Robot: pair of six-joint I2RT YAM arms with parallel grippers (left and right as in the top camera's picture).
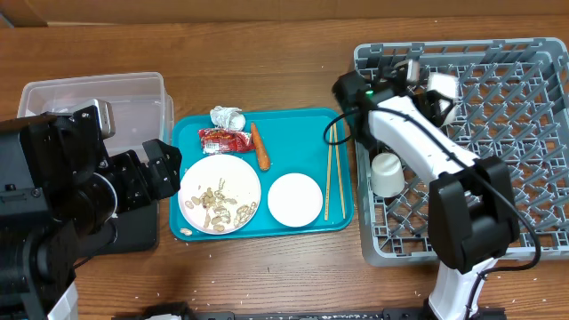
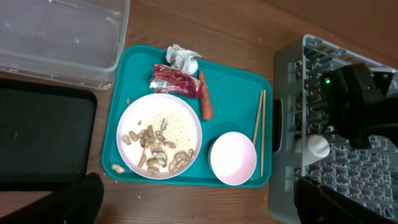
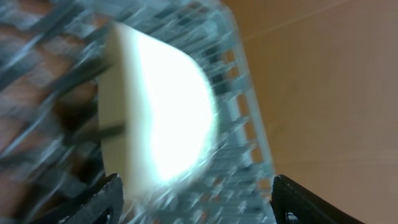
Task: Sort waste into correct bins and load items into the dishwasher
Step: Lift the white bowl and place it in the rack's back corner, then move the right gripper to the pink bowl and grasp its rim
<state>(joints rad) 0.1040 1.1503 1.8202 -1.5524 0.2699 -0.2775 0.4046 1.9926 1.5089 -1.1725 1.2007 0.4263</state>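
On the teal tray lie a white plate with beige scraps and rice, a white bowl, chopsticks, a carrot, a red wrapper and a paper ball. The grey dish rack holds a white cup and a second white bowl. My right gripper is open just beside that bowl, which stands on edge, blurred, in the right wrist view. My left gripper is open and empty, high above the tray's left side.
The clear tub stands at the back left, with the black tray in front of it, partly under my left arm. One scrap lies on the teal tray beside the plate. Bare wood lies in front of the tray.
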